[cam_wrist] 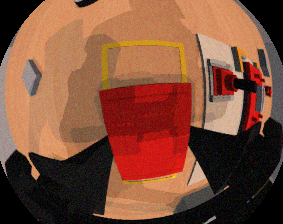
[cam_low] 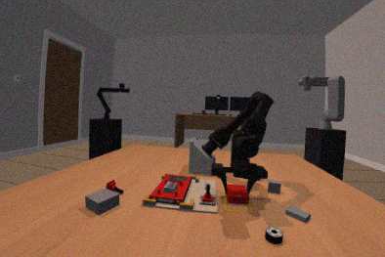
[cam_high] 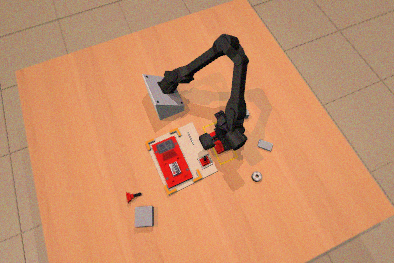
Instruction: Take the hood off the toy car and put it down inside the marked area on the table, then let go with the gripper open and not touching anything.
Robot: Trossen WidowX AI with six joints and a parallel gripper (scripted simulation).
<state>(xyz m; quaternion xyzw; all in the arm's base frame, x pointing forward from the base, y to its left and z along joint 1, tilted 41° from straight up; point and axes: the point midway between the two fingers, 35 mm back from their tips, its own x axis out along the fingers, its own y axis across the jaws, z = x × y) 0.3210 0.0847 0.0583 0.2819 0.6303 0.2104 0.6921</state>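
Gripping the red hood [cam_low: 237, 193], the hand [cam_low: 237, 183] risks dragging it off the marked area [cam_wrist: 142, 56] — if release is incomplete.

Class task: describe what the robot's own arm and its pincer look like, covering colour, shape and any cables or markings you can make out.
The arm is matt black throughout, built of chunky rounded segments with bulkier joints, rising from a grey wedge-shaped base. The pincer is black too, with two short blocky fingers. No cables, labels or markings are visible at this resolution.
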